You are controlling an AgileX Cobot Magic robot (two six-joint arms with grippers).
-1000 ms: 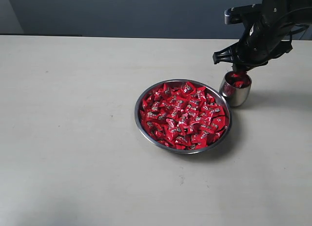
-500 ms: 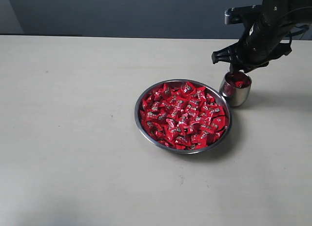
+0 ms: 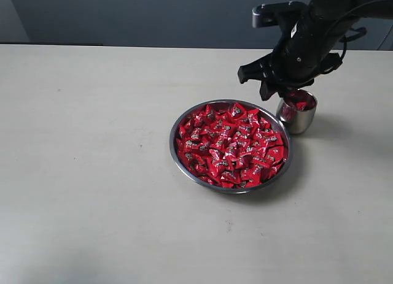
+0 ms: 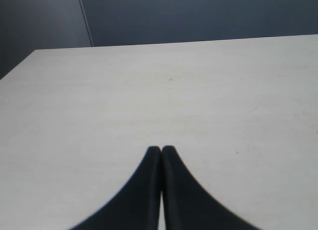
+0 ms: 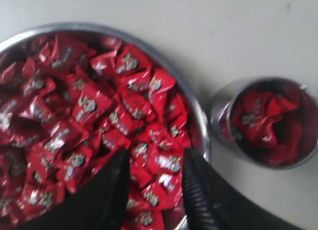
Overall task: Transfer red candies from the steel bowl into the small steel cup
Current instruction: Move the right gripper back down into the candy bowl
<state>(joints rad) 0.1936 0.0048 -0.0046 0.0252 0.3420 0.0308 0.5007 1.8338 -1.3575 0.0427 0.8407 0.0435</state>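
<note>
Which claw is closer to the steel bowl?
Right. The right claw hangs open above the steel bowl, at its edge beside the small steel cup. The left claw is shut over the table, with no bowl in its view.

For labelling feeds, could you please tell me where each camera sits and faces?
Exterior: off the arms, looking down at table, steel bowl, small steel cup; right arm shows.
Left wrist: on left arm, facing table; shut left gripper shows.
Right wrist: looks down on bowl, cup; open right gripper shows.
Exterior and right wrist share bowl, cup.
</note>
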